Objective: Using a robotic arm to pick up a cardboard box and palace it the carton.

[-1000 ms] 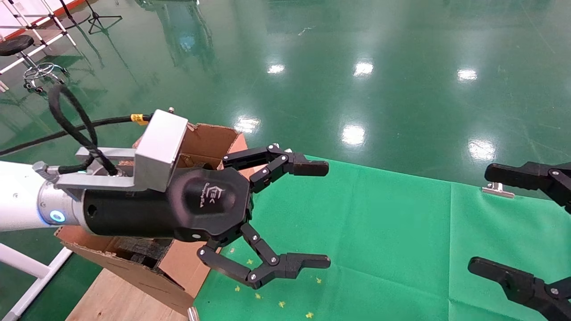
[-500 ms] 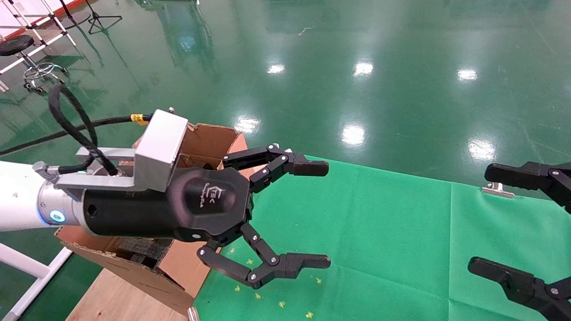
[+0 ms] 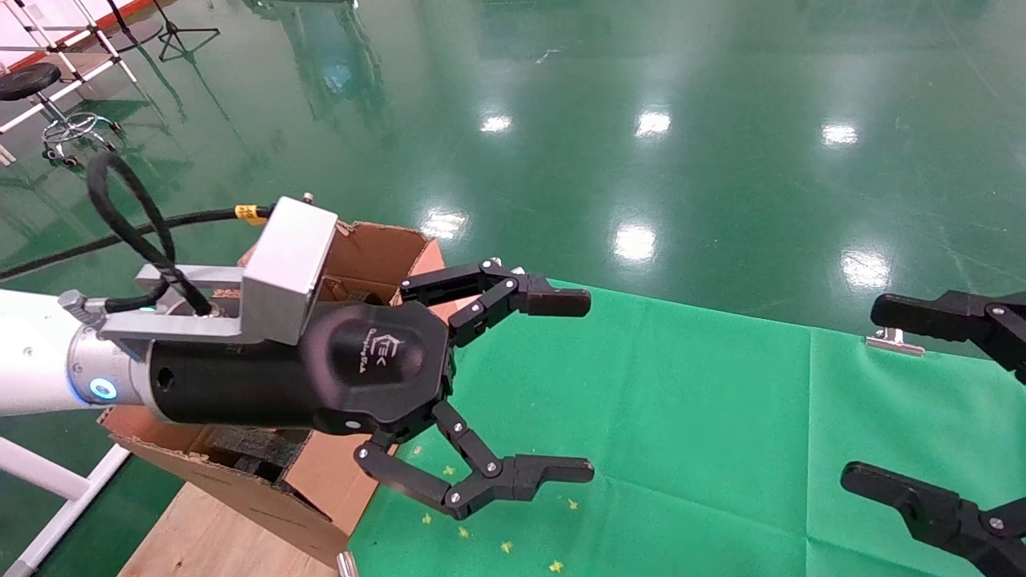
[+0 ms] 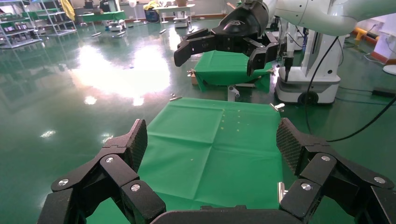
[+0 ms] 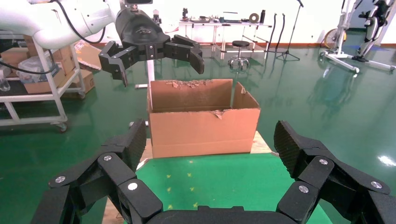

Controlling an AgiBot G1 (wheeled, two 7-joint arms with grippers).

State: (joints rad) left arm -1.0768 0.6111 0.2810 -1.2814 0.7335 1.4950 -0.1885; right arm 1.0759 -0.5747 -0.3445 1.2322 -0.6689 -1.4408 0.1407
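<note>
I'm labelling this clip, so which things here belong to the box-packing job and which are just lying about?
Job:
- left gripper, fingers open, empty
- carton, open
- small box: not in view

Lying about:
- right gripper, open, idle
- green cloth
- stool
- clip

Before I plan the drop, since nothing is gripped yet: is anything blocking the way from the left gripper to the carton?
Nothing visible does. The left gripper hangs open and empty over the green cloth, right beside the carton, whose top is open. The small cardboard box shows in no view.
</note>
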